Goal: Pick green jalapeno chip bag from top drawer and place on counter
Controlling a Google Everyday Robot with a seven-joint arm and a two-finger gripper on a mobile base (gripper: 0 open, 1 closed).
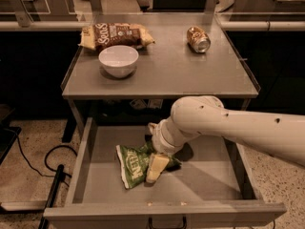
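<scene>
Our cream-coloured gripper (pixel 157 166) is over the glossy green jalapeno chip bag (pixel 129 165) in the shallow grey metal top drawer (pixel 205 175). We cannot tell its hold, so squeeze firmly and lift straight.

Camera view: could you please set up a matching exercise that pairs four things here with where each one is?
Things:
1. green jalapeno chip bag
2. white bowl
3. can
4. gripper

Places:
A. on its side, far right of the counter
B. down inside the top drawer, at the bag's right edge
C. upright on the counter, just in front of the brown snack bag
D. lying on the drawer floor, left of centre

Pairs: 1-D, 2-C, 3-A, 4-B
</scene>
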